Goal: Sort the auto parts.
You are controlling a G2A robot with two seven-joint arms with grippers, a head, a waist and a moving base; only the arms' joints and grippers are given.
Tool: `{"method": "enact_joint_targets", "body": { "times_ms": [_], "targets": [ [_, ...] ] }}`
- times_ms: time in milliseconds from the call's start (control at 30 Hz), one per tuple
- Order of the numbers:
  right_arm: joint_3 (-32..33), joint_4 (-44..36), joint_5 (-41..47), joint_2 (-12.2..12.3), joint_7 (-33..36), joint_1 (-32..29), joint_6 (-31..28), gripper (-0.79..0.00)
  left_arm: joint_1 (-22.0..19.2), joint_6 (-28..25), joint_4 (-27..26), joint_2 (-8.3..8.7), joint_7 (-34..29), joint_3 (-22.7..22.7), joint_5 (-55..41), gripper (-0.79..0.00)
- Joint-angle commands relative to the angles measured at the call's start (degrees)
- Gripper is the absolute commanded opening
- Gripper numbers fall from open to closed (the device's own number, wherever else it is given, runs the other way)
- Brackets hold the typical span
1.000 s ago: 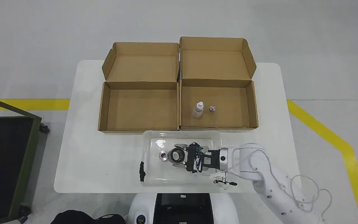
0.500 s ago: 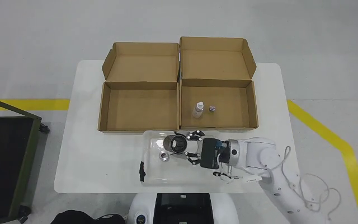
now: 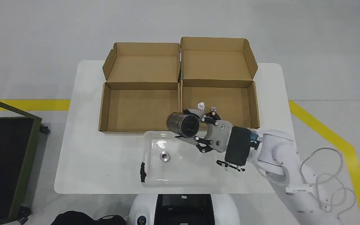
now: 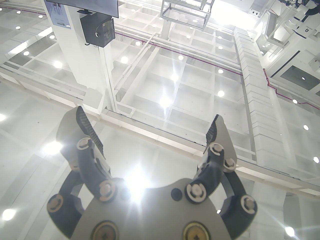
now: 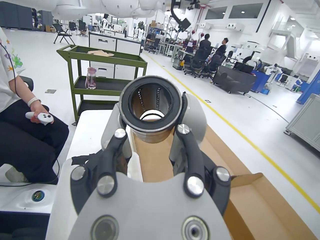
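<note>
Right now the bearing (image 3: 181, 123) is clamped in my right gripper (image 3: 190, 127), jaws closed on its barrel from both sides. It's held above the table (image 3: 84, 140), over the near walls where left box (image 3: 140, 109) and right box (image 3: 236, 107) meet, just past the tray's (image 3: 185, 171) far rim.

Key relation: the long axis runs straight out ahead of the jaws, in line with my reach, aimed toward the table's left edge. The left box's bare floor sits along that line. The right box is beside the jaws and holds a bottle (image 3: 199, 109) and a small part (image 3: 213, 108) at its left wall.

My guess is the left box. That means carrying it on along the axis, lowering it, then releasing. The barrel is round and will likely roll if dropped on its side.

Left gripper (image 4: 147, 123) has jaws spread, nothing in them, and points at the ceiling. Right arm is the nearer one.

A metal part (image 3: 163, 157) sits in the tray, unsorted.
</note>
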Motion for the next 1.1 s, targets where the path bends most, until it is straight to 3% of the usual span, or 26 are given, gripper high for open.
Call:
{"method": "enact_joint_targets", "body": {
  "times_ms": [0, 667, 1067],
  "targets": [
    [0.4, -0.59, 0.36, -0.07, -0.6, -0.02, 0.98, -0.785, 0.0, 0.0, 0.0, 0.0, 0.0, 0.0, 0.0, 0.0],
    [1.38, -2.6, 0.12, -0.56, -4.65, 0.6, 1.56, -0.785, 0.0, 0.0, 0.0, 0.0, 0.0, 0.0, 0.0, 0.0],
    [-4.16, 3.62, -3.22, -1.38, 0.82, 3.24, 1.43, -0.785, 0.0, 0.0, 0.0, 0.0, 0.0, 0.0, 0.0, 0.0]
  ]
}}
